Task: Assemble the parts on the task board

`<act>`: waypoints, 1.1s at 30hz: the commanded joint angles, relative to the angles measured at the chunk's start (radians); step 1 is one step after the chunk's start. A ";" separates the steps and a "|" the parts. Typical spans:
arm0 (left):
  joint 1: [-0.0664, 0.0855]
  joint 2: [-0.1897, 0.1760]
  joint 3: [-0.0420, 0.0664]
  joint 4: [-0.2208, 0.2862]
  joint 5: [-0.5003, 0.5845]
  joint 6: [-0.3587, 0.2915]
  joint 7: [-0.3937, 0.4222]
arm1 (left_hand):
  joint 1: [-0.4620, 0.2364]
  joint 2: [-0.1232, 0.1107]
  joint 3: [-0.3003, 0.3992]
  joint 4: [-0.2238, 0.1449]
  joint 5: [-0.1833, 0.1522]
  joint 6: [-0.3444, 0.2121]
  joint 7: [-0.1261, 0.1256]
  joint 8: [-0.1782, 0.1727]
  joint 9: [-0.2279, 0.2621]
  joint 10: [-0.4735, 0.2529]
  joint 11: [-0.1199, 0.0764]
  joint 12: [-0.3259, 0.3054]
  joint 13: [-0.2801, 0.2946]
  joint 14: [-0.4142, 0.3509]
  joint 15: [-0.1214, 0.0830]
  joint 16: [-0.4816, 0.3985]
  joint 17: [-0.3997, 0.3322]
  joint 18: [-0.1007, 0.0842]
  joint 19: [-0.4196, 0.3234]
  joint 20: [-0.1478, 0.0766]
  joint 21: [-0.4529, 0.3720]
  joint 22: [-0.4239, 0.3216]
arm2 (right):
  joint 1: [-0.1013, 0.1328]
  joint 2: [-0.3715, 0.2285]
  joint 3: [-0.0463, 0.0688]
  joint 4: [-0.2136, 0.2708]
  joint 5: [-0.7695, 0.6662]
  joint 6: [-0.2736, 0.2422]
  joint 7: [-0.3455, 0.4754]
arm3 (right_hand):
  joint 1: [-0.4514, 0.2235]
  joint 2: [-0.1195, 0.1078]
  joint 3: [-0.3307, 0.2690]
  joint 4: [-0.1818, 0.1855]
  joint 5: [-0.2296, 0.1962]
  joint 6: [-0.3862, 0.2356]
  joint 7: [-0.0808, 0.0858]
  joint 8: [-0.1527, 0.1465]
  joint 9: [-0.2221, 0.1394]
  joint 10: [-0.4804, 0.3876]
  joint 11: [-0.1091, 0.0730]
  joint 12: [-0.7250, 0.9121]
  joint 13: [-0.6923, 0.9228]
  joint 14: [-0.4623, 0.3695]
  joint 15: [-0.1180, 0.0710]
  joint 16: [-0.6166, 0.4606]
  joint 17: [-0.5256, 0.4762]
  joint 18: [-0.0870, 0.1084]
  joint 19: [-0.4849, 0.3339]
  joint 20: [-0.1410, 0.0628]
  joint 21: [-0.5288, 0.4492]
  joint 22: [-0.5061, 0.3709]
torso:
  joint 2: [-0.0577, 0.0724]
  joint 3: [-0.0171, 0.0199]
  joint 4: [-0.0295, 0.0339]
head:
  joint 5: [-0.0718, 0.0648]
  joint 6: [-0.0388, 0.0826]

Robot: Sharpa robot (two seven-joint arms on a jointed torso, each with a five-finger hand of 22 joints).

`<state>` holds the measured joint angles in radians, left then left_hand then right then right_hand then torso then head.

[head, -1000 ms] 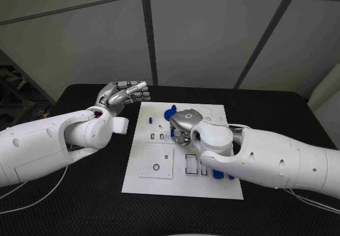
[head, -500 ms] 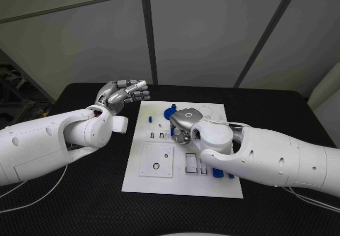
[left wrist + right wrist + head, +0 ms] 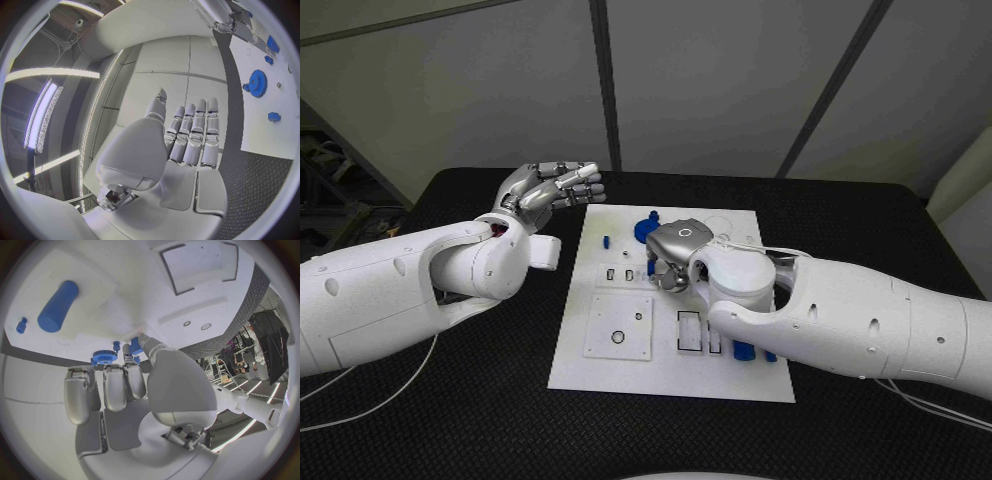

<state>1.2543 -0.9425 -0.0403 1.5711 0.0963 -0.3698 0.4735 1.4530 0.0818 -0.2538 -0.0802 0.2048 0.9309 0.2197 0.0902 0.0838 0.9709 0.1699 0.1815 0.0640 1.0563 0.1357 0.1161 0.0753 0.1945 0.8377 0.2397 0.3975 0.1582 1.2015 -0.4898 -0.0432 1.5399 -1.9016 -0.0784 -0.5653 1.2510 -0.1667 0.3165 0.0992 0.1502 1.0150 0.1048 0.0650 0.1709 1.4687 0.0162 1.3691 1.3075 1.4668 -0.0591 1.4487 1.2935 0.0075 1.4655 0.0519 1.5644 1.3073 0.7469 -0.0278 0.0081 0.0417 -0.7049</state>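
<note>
My silver right hand (image 3: 672,262) hovers mid-frame over the white rectangular task board (image 3: 625,375), fingers curled in; whether they pinch anything I cannot tell. The blue toothed plastic gear (image 3: 646,232) lies just above it. My left hand (image 3: 548,190), upper left, is spread and farther off.

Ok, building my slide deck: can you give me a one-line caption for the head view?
Right hand works low over the white task board near a blue gear; left hand is raised beside it.
</note>
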 commanded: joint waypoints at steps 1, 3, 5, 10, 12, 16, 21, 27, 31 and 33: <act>0.002 0.000 0.001 0.001 -0.002 0.001 0.005 | -0.004 0.009 0.002 -0.005 -0.004 0.009 0.001 -0.005 -0.001 0.002 0.005 -0.002 -0.001 0.002 0.002 -0.003 -0.001 -0.014 -0.005 0.002 0.004 -0.002 | -0.001 0.001 -0.002 -0.004 0.011 0.024 0.008 | -0.004 -0.004 0.000 0.007 -0.005 -0.007 0.002 -0.004 -0.001 0.012 0.006 -0.006 0.106 0.047 0.009 -0.006 -0.001 -0.008 0.105 0.009 0.006 0.263 | 0.000 -0.0001 0.0001 | 0.000 0.000; 0.002 0.000 0.001 0.000 -0.002 0.001 0.005 | -0.004 0.009 0.002 -0.005 -0.004 0.009 0.001 -0.005 -0.001 0.002 0.005 -0.002 -0.001 0.002 0.002 -0.003 -0.001 -0.014 -0.005 0.002 0.004 -0.002 | -0.001 0.001 -0.002 -0.004 0.012 0.024 0.008 | -0.005 -0.005 -0.001 0.008 -0.005 -0.008 0.002 -0.004 -0.001 0.012 0.006 -0.007 0.105 0.047 0.009 -0.006 -0.002 -0.008 0.105 0.010 0.006 0.263 | 0.000 -0.0001 0.0000 | -0.001 -0.001; 0.002 0.001 0.001 0.000 -0.002 0.000 0.005 | -0.004 0.009 0.002 -0.005 -0.004 0.009 0.001 -0.005 -0.001 0.002 0.005 -0.002 -0.001 0.002 0.002 -0.003 -0.001 -0.014 -0.005 0.002 0.004 -0.002 | -0.001 0.001 -0.002 -0.004 0.012 0.023 0.009 | -0.005 -0.005 -0.001 0.008 -0.005 -0.008 0.002 -0.004 -0.001 0.012 0.006 -0.007 0.105 0.046 0.009 -0.006 -0.002 -0.008 0.105 0.010 0.006 0.263 | 0.000 0.0000 -0.0002 | -0.001 -0.001; 0.002 0.001 0.001 0.000 -0.002 0.000 0.005 | -0.004 0.009 0.002 -0.005 -0.004 0.009 0.001 -0.005 -0.001 0.002 0.005 -0.002 -0.001 0.002 0.002 -0.003 -0.001 -0.014 -0.005 0.002 0.004 -0.002 | -0.002 0.001 -0.002 -0.005 0.013 0.018 0.008 | -0.005 -0.007 -0.002 0.010 -0.006 -0.016 0.003 -0.004 -0.002 0.010 0.007 -0.010 0.103 0.046 0.009 -0.009 -0.006 -0.008 0.105 0.010 0.006 0.263 | 0.000 -0.0001 -0.0002 | -0.001 -0.002; 0.002 0.001 0.001 0.000 -0.002 0.000 0.004 | -0.004 0.009 0.002 -0.005 -0.004 0.009 0.001 -0.005 -0.001 0.002 0.005 -0.002 -0.001 0.002 0.002 -0.003 -0.001 -0.014 -0.005 0.002 0.004 -0.002 | -0.002 0.001 -0.002 -0.005 0.013 0.015 0.008 | -0.006 -0.008 -0.004 0.012 -0.006 -0.021 0.004 -0.004 -0.002 0.009 0.008 -0.012 0.101 0.045 0.010 -0.010 -0.008 -0.008 0.105 0.011 0.006 0.263 | 0.000 0.0001 -0.0003 | -0.001 -0.002; 0.002 0.001 0.001 -0.001 -0.002 -0.001 0.004 | -0.004 0.009 0.002 -0.005 -0.004 0.009 0.001 -0.005 -0.001 0.002 0.005 -0.002 -0.001 0.002 0.002 -0.003 -0.001 -0.014 -0.005 0.002 0.004 -0.002 | -0.002 0.001 -0.002 -0.006 0.014 0.017 0.008 | -0.005 -0.011 -0.006 0.016 -0.006 -0.035 0.006 -0.005 -0.003 0.005 0.009 -0.021 0.095 0.043 0.011 -0.015 -0.016 -0.008 0.105 0.012 0.006 0.263 | 0.000 -0.0001 0.0001 | -0.002 -0.003; 0.002 0.001 0.001 -0.001 -0.002 -0.001 0.004 | -0.004 0.009 0.002 -0.005 -0.004 0.009 0.001 -0.005 -0.001 0.002 0.005 -0.002 -0.001 0.002 0.002 -0.003 -0.001 -0.014 -0.005 0.002 0.004 -0.002 | -0.002 0.001 -0.002 -0.006 0.017 0.019 0.009 | -0.007 -0.016 -0.010 0.021 -0.008 -0.045 0.007 -0.004 -0.004 0.003 0.011 -0.025 0.093 0.042 0.012 -0.018 -0.020 -0.008 0.105 0.013 0.006 0.263 | 0.000 -0.0002 0.0001 | -0.001 -0.003; 0.002 0.001 0.001 -0.003 -0.002 -0.002 0.004 | -0.004 0.009 0.002 -0.005 -0.004 0.009 0.001 -0.005 -0.001 0.002 0.005 -0.002 -0.001 0.002 0.002 -0.003 -0.001 -0.014 -0.005 0.002 0.004 -0.002 | -0.002 0.001 -0.003 -0.006 0.017 0.019 0.009 | -0.007 -0.016 -0.010 0.021 -0.008 -0.045 0.007 -0.004 -0.004 0.003 0.011 -0.025 0.093 0.042 0.012 -0.018 -0.020 -0.008 0.105 0.013 0.006 0.263 | 0.000 -0.0003 0.0000 | -0.002 -0.003; 0.002 0.000 0.001 -0.003 -0.002 -0.002 0.004 | -0.004 0.009 0.002 -0.005 -0.004 0.009 0.001 -0.005 -0.001 0.002 0.005 -0.002 -0.001 0.002 0.002 -0.003 -0.001 -0.014 -0.005 0.002 0.004 -0.002 | -0.002 0.000 -0.003 -0.006 0.017 0.018 0.009 | -0.008 -0.018 -0.012 0.023 -0.009 -0.048 0.007 -0.004 -0.003 0.002 0.011 -0.028 0.091 0.041 0.012 -0.020 -0.024 -0.008 0.105 0.013 0.006 0.263 | 0.000 -0.0004 0.0001 | -0.002 -0.003; 0.002 0.000 0.001 -0.003 -0.002 -0.002 0.004 | -0.004 0.009 0.002 -0.005 -0.004 0.009 0.001 -0.005 -0.001 0.002 0.005 -0.002 -0.001 0.002 0.002 -0.003 -0.001 -0.014 -0.005 0.002 0.004 -0.002 | -0.002 0.000 -0.003 -0.006 0.017 0.018 0.010 | -0.008 -0.018 -0.012 0.023 -0.009 -0.048 0.007 -0.004 -0.003 0.002 0.011 -0.028 0.091 0.041 0.012 -0.020 -0.024 -0.008 0.105 0.013 0.006 0.263 | 0.000 -0.0002 -0.0001 | -0.003 -0.004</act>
<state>1.2543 -0.9421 -0.0403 1.5675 0.0963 -0.3731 0.4728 1.4529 0.0818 -0.2538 -0.0802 0.2048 0.9309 0.2197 0.0903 0.0841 0.9709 0.1699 0.1815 0.0640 1.0563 0.1357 0.1161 0.0753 0.1944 0.8377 0.2397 0.3975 0.1575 1.2024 -0.4894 -0.0425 1.5351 -1.8908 -0.0780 -0.5632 1.2443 -0.1733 0.3060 0.1159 0.1451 0.9743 0.1139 0.0657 0.1687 1.4649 0.0198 1.3456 1.3075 1.4668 -0.0516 1.4313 1.2708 0.0076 1.4654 0.0592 1.5644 1.3073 0.7470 -0.0281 0.0080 0.0394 -0.7080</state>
